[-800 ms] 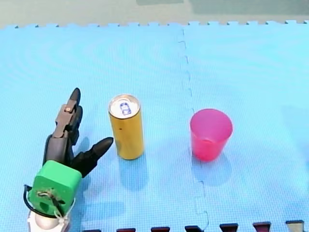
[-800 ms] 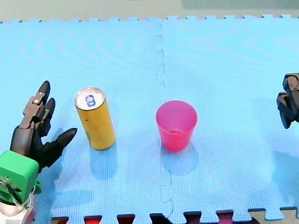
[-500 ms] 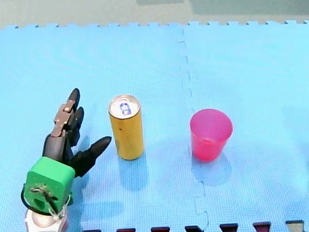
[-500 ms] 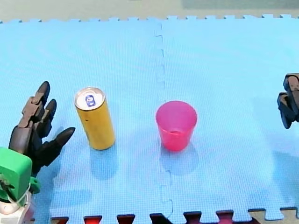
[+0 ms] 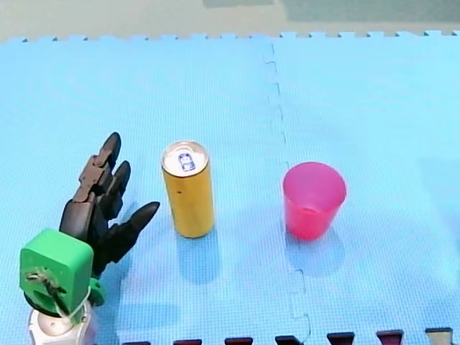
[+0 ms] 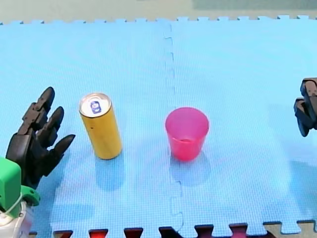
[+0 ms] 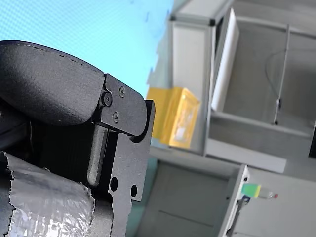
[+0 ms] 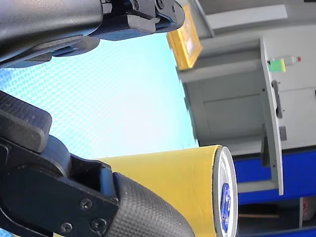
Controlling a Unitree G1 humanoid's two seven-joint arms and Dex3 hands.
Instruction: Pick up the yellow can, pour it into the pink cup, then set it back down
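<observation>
A yellow can (image 5: pixel 189 192) stands upright on the blue foam mat (image 5: pixel 215 86), its silver top with the pull tab facing up. A pink cup (image 5: pixel 313 199) stands upright to its right, about a can's height away. My left hand (image 5: pixel 106 205) is at the lower left of the mat, a short gap to the left of the can, holding nothing and touching nothing. In the second wrist view the can (image 8: pixel 173 175) lies close beside black fingers (image 8: pixel 143 217). My right hand (image 6: pixel 307 106) is at the mat's right edge, far from the cup.
A jigsaw seam (image 5: pixel 277 108) runs front to back between can and cup. The mat's toothed far edge (image 5: pixel 215 36) meets grey floor. The first wrist view takes in a yellow box (image 7: pixel 175 116) and grey cabinets (image 7: pixel 237 74) beyond the mat.
My left hand has drawn back toward the lower left, widening the gap between its thumb and the can. Can, cup and right hand have stayed in place.
</observation>
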